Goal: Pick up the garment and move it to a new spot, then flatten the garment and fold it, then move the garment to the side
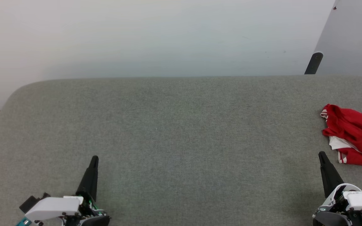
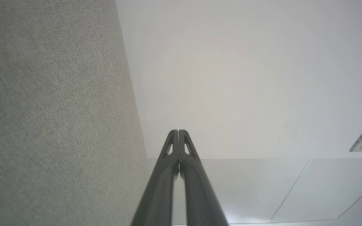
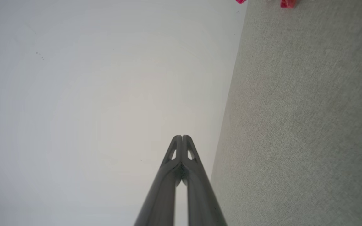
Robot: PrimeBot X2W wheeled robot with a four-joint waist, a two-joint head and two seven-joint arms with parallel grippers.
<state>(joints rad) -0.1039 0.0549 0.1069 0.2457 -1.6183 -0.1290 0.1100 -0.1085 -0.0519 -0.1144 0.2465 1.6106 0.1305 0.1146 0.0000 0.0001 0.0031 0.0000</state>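
Both pressed closed, empty: left gripper (image 1: 94,160), right gripper (image 1: 322,156). Crumpled red jersey (image 1: 353,131) lies ahead and right of right gripper on grey surface (image 1: 181,125). Best, I judge: spread right gripper first, reach rightward, pinch a raised fold.

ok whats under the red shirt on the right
The shirt lies crumpled on the grey padded surface, with white fabric showing beneath its red folds. Anything tucked under the heap is covered, and its right part runs out of the picture.
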